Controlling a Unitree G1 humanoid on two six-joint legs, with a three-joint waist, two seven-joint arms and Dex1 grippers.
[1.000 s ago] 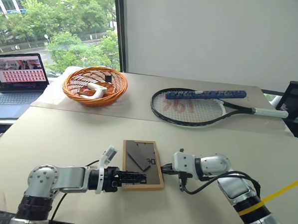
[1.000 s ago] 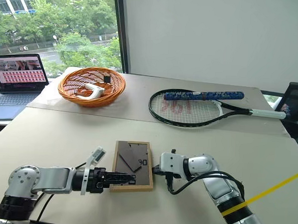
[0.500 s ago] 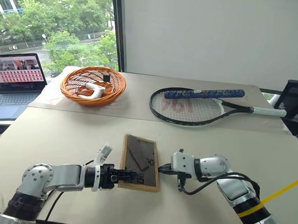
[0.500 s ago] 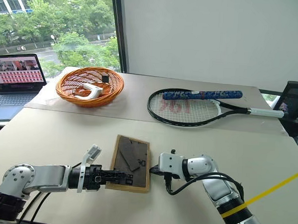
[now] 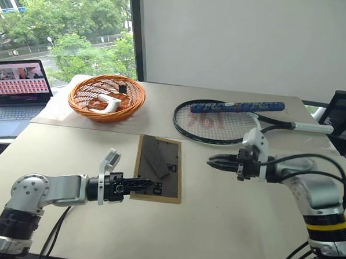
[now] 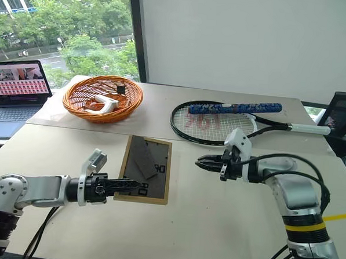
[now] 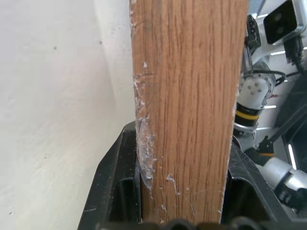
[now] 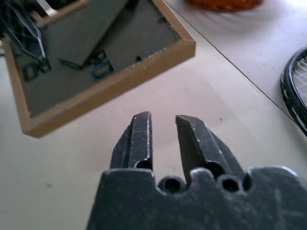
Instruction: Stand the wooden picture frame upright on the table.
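The wooden picture frame (image 5: 159, 163) hangs tilted over the beige table (image 5: 73, 150), its dark grey back panel with the fold-out stand facing up toward me. My left gripper (image 5: 147, 184) is shut on the frame's left edge. In the left wrist view the light wood (image 7: 189, 110) sits clamped between both black fingers (image 7: 117, 191). My right gripper (image 5: 215, 162) hovers above the table to the right of the frame and apart from it, pointing at it. Its fingertips (image 8: 141, 124) stand a narrow gap apart with nothing between them.
An orange wicker basket (image 5: 107, 97) with a white object in it stands at the back left. A tennis racket (image 5: 220, 121) lies at the back right. An open laptop (image 5: 18, 86) sits off the table's left side, a dark chair (image 5: 343, 118) at the far right.
My left gripper has closed on the frame and raised it off the table. My right gripper has risen, drawn away to the right of the frame's edge, rolled, and parted its fingers.
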